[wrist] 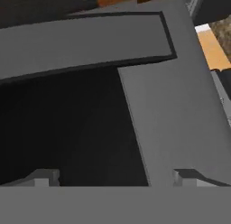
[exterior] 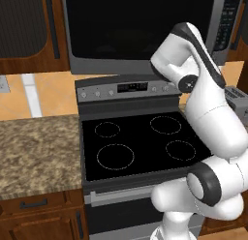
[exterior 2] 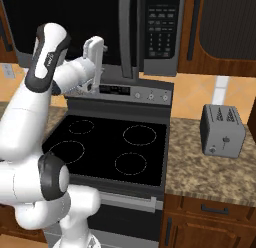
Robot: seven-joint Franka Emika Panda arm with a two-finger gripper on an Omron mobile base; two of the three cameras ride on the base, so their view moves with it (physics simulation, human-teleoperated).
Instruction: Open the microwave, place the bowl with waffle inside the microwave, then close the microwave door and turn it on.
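Fingertips [wrist: 44,177] stood spread and empty close before the microwave door [wrist: 67,128], its dark glass to the gripper's [wrist: 117,177] left and grey frame edge running upright just right of centre, the microwave [exterior: 145,31] above the stove [exterior: 140,142] shut

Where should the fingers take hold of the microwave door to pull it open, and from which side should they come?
The microwave door looks best gripped at its vertical grey handle, on the right edge beside the keypad. Probably come straight from the front, fingers either side of the bar: it is the free edge.
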